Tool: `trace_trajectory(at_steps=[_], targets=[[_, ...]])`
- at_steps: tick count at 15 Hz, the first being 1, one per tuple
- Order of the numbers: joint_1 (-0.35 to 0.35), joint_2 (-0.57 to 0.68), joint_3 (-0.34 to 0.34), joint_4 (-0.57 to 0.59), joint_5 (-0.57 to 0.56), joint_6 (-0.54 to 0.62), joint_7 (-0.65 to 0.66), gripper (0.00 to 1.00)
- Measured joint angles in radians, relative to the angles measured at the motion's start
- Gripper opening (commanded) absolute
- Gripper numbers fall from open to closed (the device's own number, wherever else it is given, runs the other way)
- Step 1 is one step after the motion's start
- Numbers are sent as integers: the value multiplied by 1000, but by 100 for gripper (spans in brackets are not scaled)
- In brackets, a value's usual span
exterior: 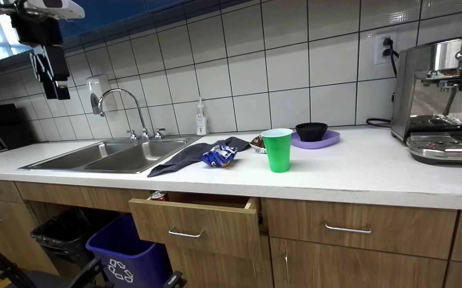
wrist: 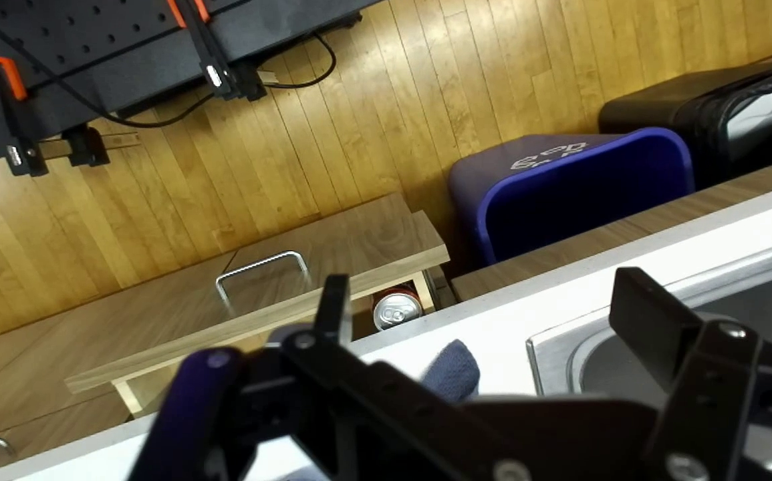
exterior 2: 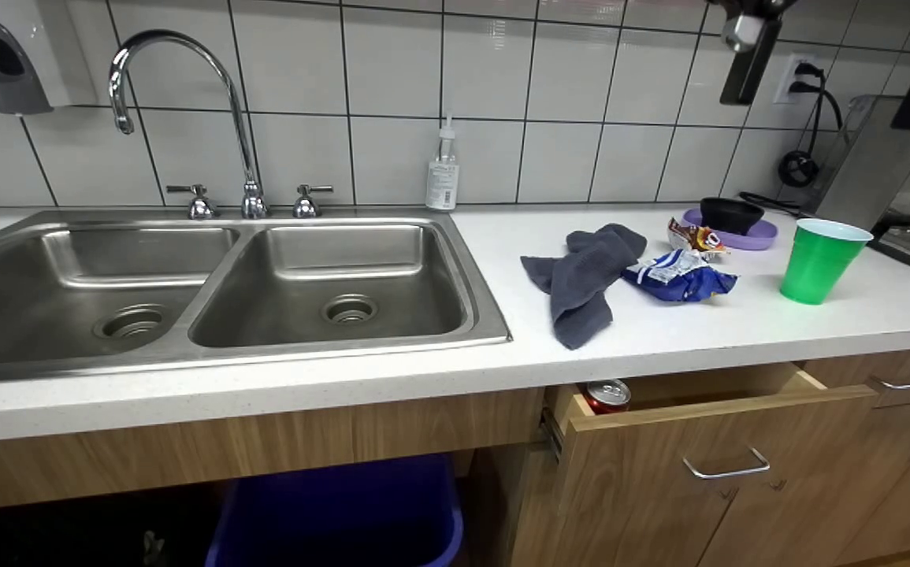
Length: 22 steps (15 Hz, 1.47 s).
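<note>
The fingers (wrist: 650, 327) stand wide and empty, high over the worktop (exterior 2: 738, 327); the cloth (exterior 2: 592, 276) lies near its front edge, beside the sink (exterior 2: 490, 323). Any descent is best made upright, clear of the drawer (exterior 2: 659, 472).

A wall of pale glossy tiles (exterior: 287, 72) rises behind the white countertop (exterior: 383, 172), light glinting near its top; blue panels (exterior: 107, 12) hang above; a bright window (exterior: 7, 32) shows at far left in an exterior view. Wood-grain cabinets (exterior: 355, 256) stand below the counter; yellowish planks (wrist: 332, 147) form the floor.
</note>
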Motion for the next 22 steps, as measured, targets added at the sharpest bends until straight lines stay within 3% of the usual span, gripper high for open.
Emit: trace_trajectory(at_steps=[10,22], targets=[[-1,0,-39,-48,-98,24,-22,100],[-16,10,-191,-93,-196,23,-291,100]])
